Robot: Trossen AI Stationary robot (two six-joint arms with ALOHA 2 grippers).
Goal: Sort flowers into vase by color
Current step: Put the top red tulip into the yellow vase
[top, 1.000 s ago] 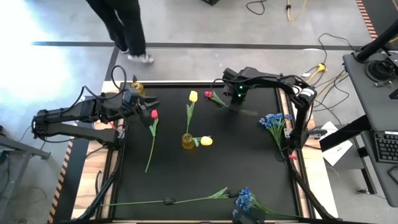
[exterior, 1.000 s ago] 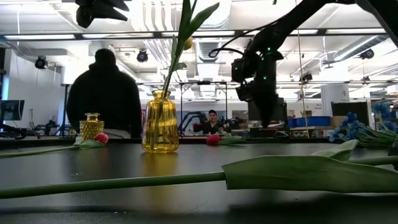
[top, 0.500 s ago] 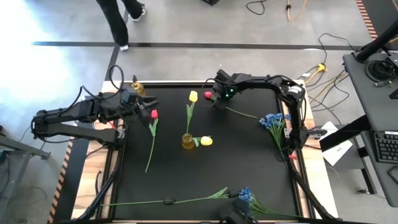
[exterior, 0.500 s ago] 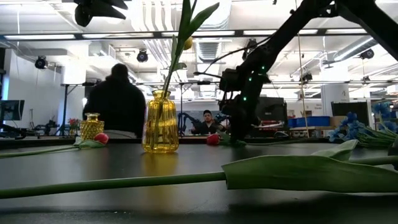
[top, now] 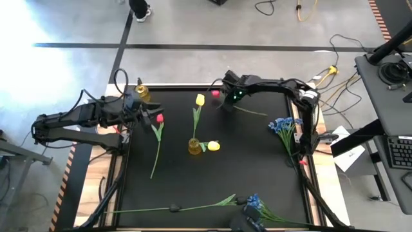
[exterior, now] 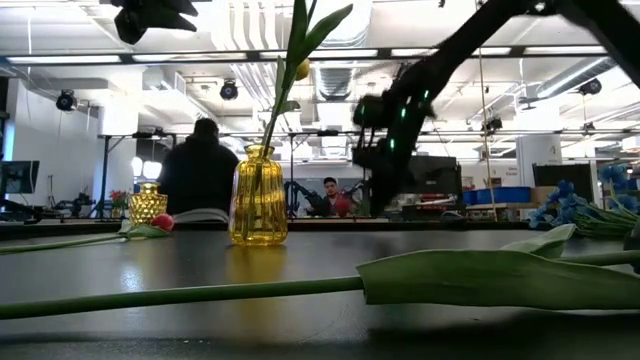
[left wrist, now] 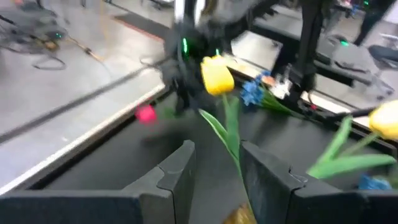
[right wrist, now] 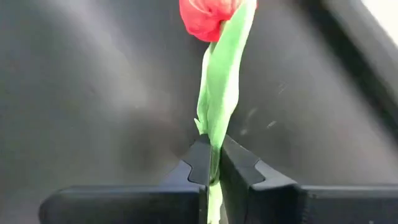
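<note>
One red tulip [right wrist: 211,18] sits clamped in the right tool [right wrist: 212,163]; left tool [left wrist: 214,171] apparently parted, empty.

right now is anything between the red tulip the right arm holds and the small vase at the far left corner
In the high view, a yellow tulip standing in the middle vase leans across that line, and the left gripper sits close beside the small vase.

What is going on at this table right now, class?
The right gripper, at the black table's far edge, has its jaws shut on the green stem of a red artificial tulip. The left gripper waits at the left side. A yellow glass vase in the middle holds two yellow tulips.
</note>
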